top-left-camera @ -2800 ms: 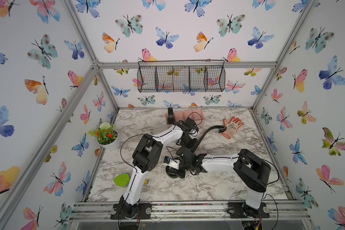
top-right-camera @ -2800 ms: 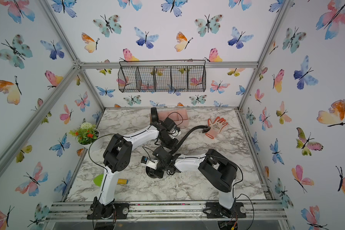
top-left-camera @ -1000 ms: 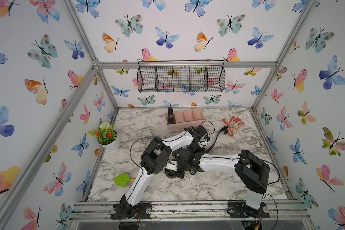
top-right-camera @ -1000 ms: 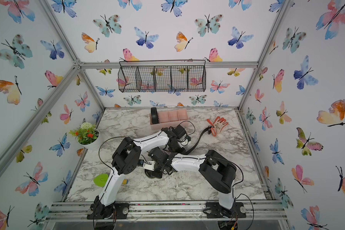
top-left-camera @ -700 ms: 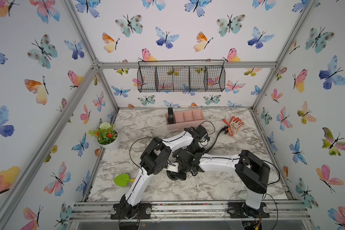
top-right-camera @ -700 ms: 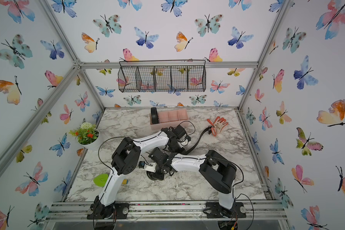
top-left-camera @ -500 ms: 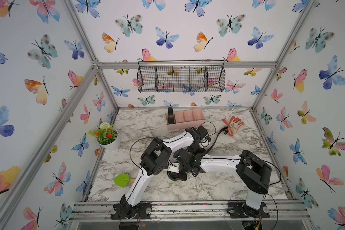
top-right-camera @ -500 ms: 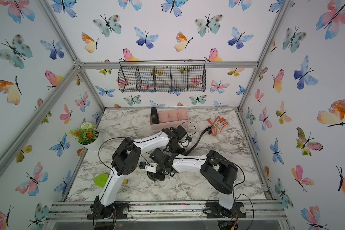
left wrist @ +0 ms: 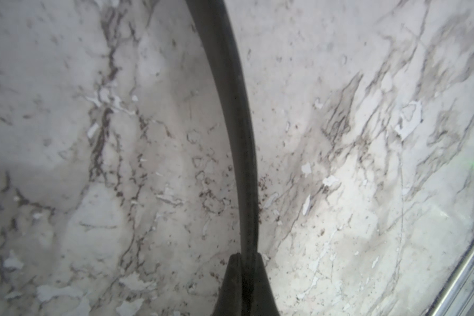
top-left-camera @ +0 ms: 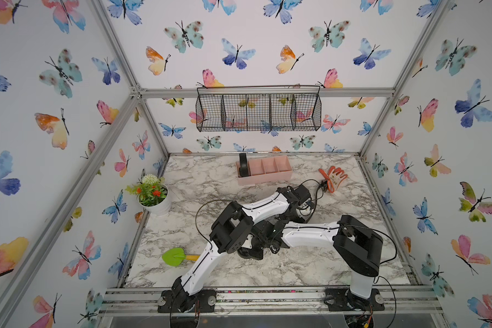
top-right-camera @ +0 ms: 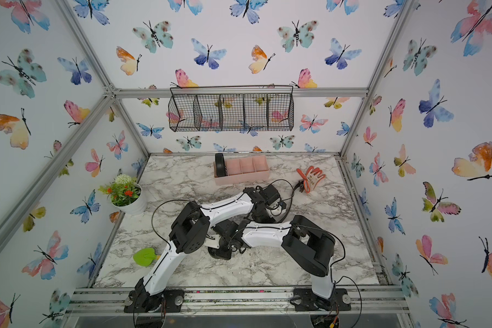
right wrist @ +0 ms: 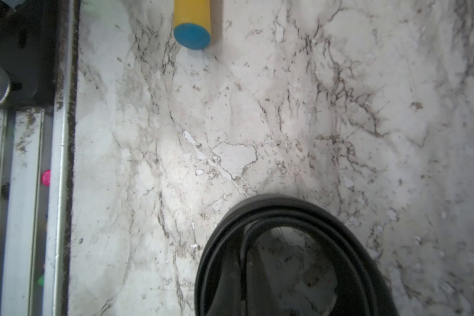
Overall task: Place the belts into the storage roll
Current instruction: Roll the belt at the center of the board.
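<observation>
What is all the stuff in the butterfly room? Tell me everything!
rolled belt: 1, black, standing in the storage tray's end compartment, on the plant side
second belt: 1, black, partly coiled on the table
storage tray: 1, pale pink, back of table
wire basket: 1, black, back wall
glove: 1, orange and white, back right of table
potted plant: 1, white pot, green leaves, table's left edge
toy shovel: 1, green, yellow handle, front left
table: 1, white marble
left pincer: 1, black, shut on second belt
right pincer: 1, black, shut on second belt's coil
</observation>
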### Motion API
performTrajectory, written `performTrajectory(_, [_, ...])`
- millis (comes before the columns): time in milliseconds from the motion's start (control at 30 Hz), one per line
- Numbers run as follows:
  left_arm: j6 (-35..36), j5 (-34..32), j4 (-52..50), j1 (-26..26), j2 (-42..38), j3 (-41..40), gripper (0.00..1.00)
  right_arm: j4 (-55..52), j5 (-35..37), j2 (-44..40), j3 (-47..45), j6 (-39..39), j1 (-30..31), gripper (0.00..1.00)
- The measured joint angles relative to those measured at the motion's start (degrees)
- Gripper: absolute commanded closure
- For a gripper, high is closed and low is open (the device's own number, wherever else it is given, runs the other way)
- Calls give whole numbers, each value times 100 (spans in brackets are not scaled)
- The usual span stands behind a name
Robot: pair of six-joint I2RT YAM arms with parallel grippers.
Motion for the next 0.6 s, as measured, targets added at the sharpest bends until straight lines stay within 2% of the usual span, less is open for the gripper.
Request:
performTrajectory(100, [17,7,26,11,-2,-39,98,94,7,-9,-61,24,13,97])
performTrajectory(367, [57,96,570,28,-374,-763,97,925,66,-330,-793,61,22,97])
performTrajectory(467, [55,96,706,44,-442,-894,88,1086,74,-382,-922,109,22,97])
performTrajectory(600, [13,61,813,122,-590,-1198,61,1296,79,-411,-1056,177,24,97])
